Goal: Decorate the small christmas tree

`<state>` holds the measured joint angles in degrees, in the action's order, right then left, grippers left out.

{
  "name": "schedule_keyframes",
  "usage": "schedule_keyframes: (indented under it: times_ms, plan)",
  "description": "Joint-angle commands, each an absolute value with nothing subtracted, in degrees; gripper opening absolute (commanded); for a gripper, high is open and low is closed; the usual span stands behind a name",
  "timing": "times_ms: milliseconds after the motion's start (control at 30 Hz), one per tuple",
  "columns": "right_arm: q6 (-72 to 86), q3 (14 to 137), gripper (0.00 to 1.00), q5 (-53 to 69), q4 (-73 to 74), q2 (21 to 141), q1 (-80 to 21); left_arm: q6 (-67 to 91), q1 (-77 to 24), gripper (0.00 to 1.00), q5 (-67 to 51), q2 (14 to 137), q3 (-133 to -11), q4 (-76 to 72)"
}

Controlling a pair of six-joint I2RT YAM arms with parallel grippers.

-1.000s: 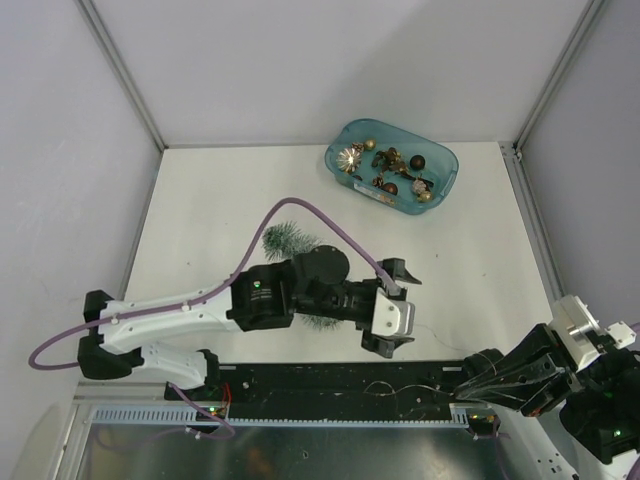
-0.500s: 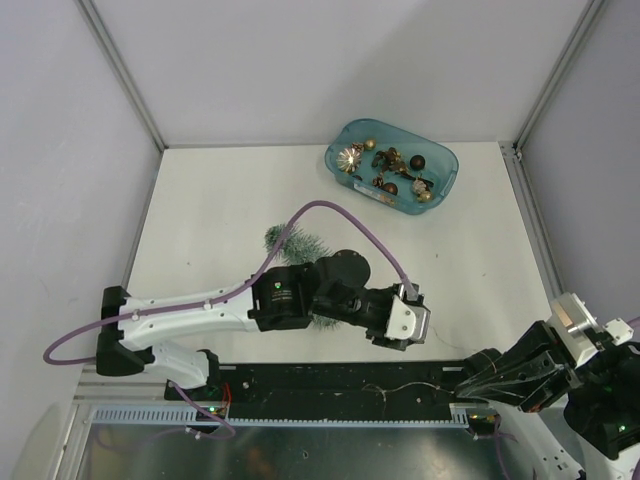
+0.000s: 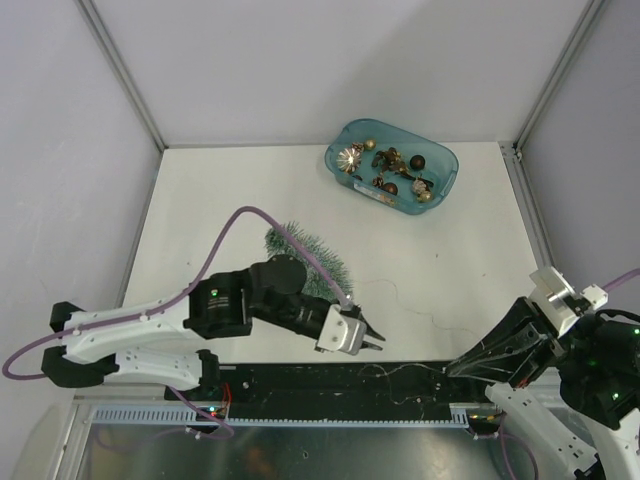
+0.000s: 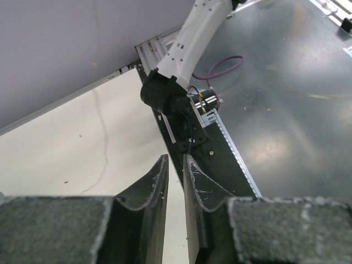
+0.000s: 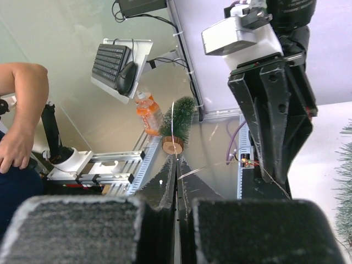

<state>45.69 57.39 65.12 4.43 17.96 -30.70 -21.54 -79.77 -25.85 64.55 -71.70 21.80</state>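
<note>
Along the near edge of the bench (image 3: 230, 190), the left claw (image 3: 370, 343) hung high over the surface with its tips pointing right. Its jaws stood narrow, a thin gap between them and nothing in it. The small christmas tree (image 3: 283, 238) lay on its side near the middle of the bench. It lay just behind the left arm, crossed by that arm's purple cable (image 3: 225, 235). Its wooden base was apparently hidden by the arm and could not be made out. The right claw (image 3: 455, 370) sat at the near right corner, well apart from the tree, jaws pressed together. A teal tray (image 3: 333, 160) of ornaments (image 3: 390, 165) stood at the far right of the bench.
</note>
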Motion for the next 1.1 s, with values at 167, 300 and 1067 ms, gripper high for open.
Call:
schedule_keyframes:
  times_ms: [167, 300, 1067]
  plan:
    - [45.3, 57.2, 0.0, 61.7, -4.1, 24.1, -33.0, -19.1, -79.4, 0.19, -29.1, 54.3, -63.4, 24.9]
    - [48.4, 55.9, 0.0, 61.6, -10.1, 25.8, -34.4, -19.3, -78.1, 0.35, -28.3, 50.9, -59.7, 24.4]
    - [55.4, 51.9, 0.0, 58.4, -11.7, 17.5, -38.0, -17.2, -76.5, 1.0, -8.2, 61.0, -52.4, -8.7]
